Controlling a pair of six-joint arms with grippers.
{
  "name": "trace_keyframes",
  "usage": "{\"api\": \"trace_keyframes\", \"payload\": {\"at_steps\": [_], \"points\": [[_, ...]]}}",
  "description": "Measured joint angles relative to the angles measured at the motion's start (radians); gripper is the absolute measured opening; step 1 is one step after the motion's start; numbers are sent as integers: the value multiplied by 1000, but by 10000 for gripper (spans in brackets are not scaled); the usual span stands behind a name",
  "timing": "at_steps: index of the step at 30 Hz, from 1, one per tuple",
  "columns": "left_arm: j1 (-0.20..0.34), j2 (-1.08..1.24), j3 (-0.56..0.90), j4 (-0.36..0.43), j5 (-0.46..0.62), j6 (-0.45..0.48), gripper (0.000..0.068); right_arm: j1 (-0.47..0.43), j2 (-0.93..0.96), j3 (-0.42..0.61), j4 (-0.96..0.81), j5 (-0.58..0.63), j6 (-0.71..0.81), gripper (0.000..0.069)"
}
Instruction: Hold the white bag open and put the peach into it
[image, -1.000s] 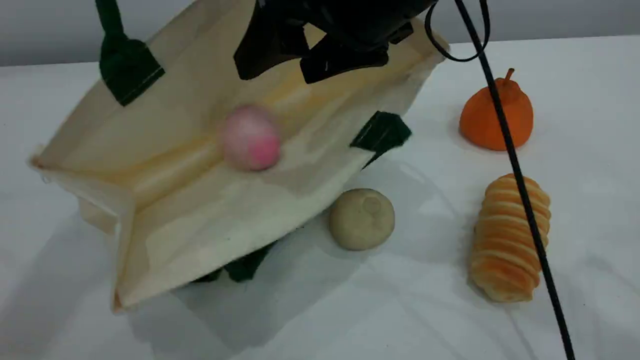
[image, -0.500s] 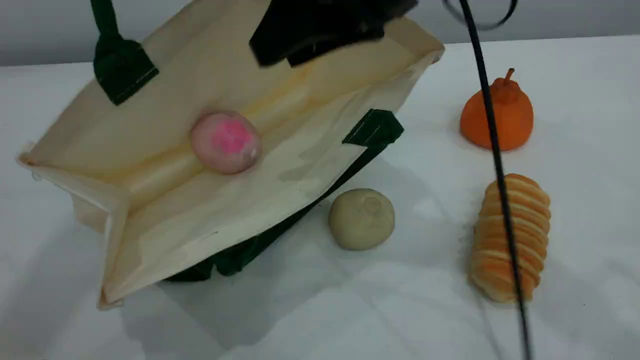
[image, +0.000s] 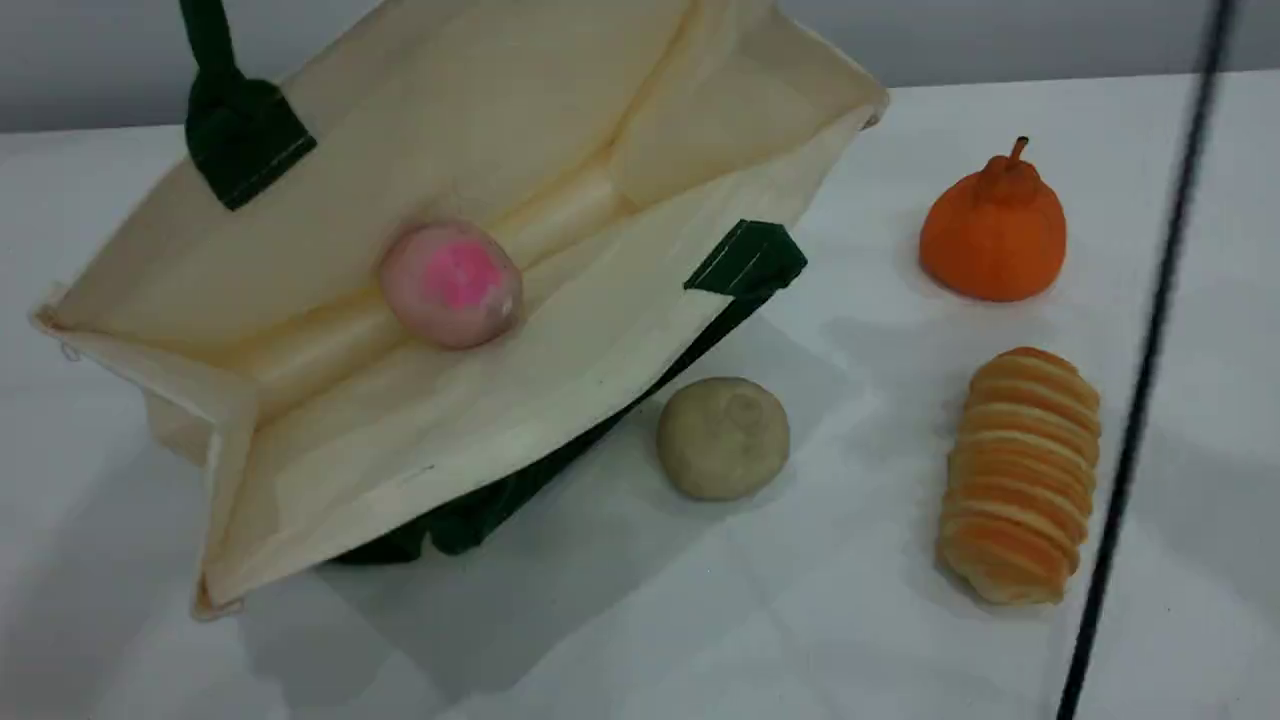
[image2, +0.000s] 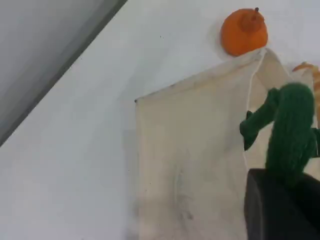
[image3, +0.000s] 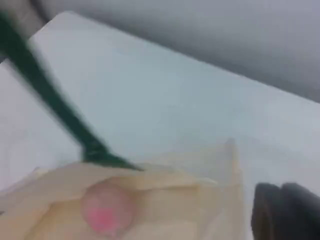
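The white bag (image: 420, 440) lies tilted on the table with its mouth wide open toward the camera. The peach (image: 450, 283) rests inside it, in the fold between the two walls, pink patch up. One dark green handle (image: 212, 60) runs up out of the scene view's top edge. In the left wrist view that handle (image2: 292, 130) rises from my left gripper (image2: 280, 200), which is shut on it beside the bag's outer wall (image2: 190, 165). My right gripper (image3: 280, 212) is shut and empty, to the right of the blurred peach (image3: 106, 207).
A beige round bun (image: 722, 438) sits just right of the bag's lower edge. Farther right are an orange pear-shaped fruit (image: 993, 235) and a ridged bread roll (image: 1020, 475). A black cable (image: 1150, 350) hangs across the right side.
The right gripper has risen out of the scene view and shut. The peach rolled left inside the bag and settled. The cable swung to the right.
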Motion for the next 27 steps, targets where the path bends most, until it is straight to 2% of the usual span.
{"api": "trace_keyframes", "payload": {"at_steps": [2, 9, 12, 15, 18, 21, 24, 27], "points": [[0, 0, 0, -2, 0, 0, 94, -23, 1, 0, -4, 24, 7, 10], [0, 0, 0, -3, 0, 1, 94, -23, 1, 0, -5, 29, 7, 10], [0, 0, 0, -3, 0, 2, 125, -23, 1, 0, -8, 31, 7, 10], [0, -1, 0, -8, -6, 2, 218, -23, 1, 0, -8, 38, 7, 10], [0, -1, 0, -4, -6, 2, 356, -23, 1, 0, -8, 41, 7, 10], [0, -1, 0, 0, -42, 3, 458, -23, 1, 0, -8, 54, 7, 10], [0, -1, 0, -6, -50, 2, 505, -23, 1, 0, -8, 54, 7, 10], [0, -1, 0, -8, -40, -14, 507, -23, 1, 0, -8, 54, 7, 10]]}}
